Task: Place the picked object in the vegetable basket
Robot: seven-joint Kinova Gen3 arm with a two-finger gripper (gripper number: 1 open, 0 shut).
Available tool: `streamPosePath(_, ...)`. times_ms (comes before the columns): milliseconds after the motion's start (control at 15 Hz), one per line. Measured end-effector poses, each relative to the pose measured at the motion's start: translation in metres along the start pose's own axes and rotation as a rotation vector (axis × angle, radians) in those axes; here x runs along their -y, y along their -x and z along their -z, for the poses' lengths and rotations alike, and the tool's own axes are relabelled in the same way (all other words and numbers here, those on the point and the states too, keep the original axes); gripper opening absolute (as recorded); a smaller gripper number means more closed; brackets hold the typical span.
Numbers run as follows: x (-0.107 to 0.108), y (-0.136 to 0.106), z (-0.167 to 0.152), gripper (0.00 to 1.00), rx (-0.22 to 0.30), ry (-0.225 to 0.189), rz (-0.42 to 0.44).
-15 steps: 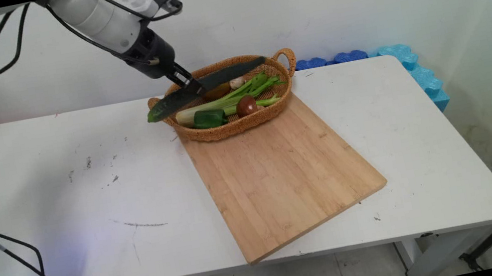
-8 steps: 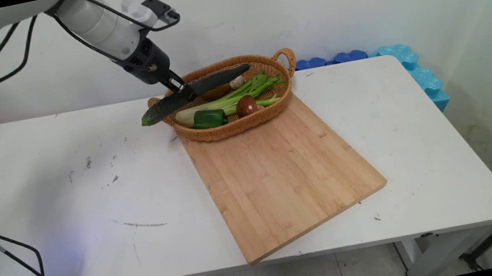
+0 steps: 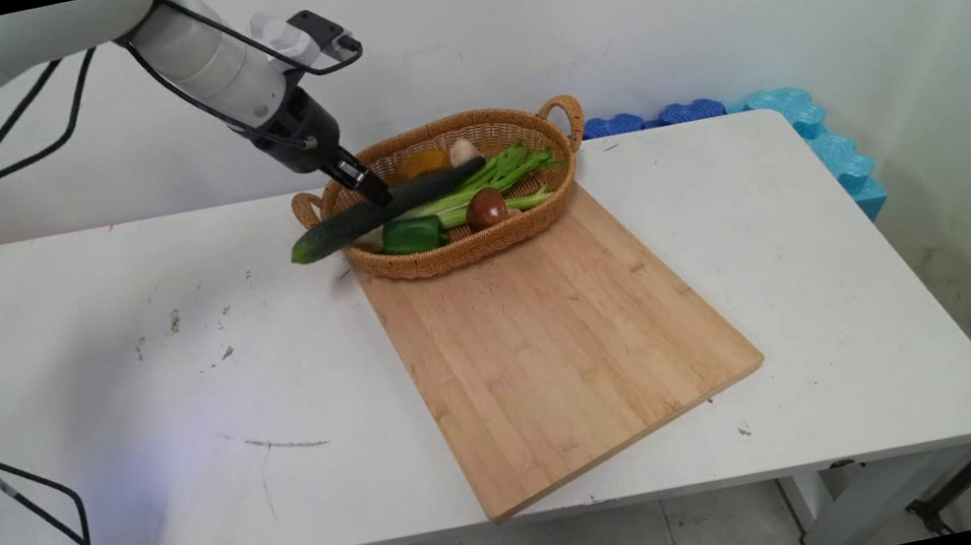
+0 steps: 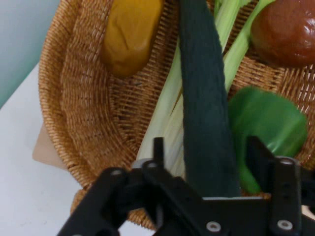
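The claw [image 3: 377, 194] was clamped on a long dark cucumber [image 3: 385, 212], gripping it near its middle, over the 9 o'clock end of the wicker basket [image 3: 481, 248]. Half a second before, the cucumber had hung higher and more steeply tilted; it had since sunk and levelled, so that its right end lay low over the celery [image 3: 499, 178] while its pale cut end poked out past the basket rim over the white counter [image 3: 166, 389]. From the hand camera the cucumber [image 4: 204, 113] ran straight up between the fingers [image 4: 158, 152], with a green pepper [image 4: 268, 128] at 3 o'clock, a brown mushroom [image 4: 288, 32] at 1 o'clock and a yellow-orange piece [image 4: 130, 32] at 11 o'clock. The wooden cutting board [image 3: 559, 349] lay bare at 6 o'clock of the basket. To me it looked like lowering, not lifting away.
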Motion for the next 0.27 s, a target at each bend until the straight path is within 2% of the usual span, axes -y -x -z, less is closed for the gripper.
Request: streamPosePath(267, 0.0001, -0.0041, 0.0006, 1.00, -0.020, 0.024, -0.002)
